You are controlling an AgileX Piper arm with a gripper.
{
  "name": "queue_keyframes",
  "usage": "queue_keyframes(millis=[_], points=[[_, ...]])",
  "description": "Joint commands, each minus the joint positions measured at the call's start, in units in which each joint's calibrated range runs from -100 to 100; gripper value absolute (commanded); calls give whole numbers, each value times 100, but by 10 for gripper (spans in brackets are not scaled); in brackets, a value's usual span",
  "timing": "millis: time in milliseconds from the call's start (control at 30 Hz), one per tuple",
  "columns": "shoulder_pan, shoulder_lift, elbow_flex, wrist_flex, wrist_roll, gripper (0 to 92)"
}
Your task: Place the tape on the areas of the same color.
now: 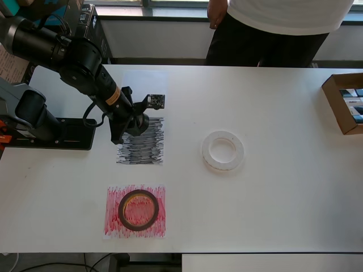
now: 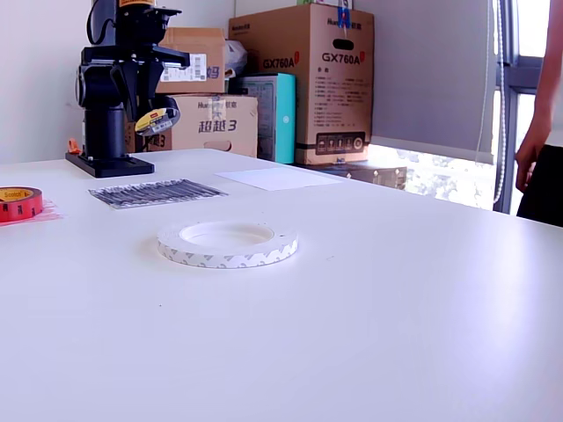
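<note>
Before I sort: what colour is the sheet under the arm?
Scribbled black sheet, clearest in the overhead view.

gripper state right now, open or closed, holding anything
Gripper: closed on a roll of tape. Its jaws are hidden under the wrist above the black scribbled sheet, but the exterior view shows them holding the roll.
</note>
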Motion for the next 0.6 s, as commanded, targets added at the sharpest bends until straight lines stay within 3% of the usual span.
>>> queue_keyframes(millis=[0,367,567], points=[[-5,10,60,29,-159,0],[-163,20,305,-22,-1060,0],[-305,225,205,-31,-1093,0]])
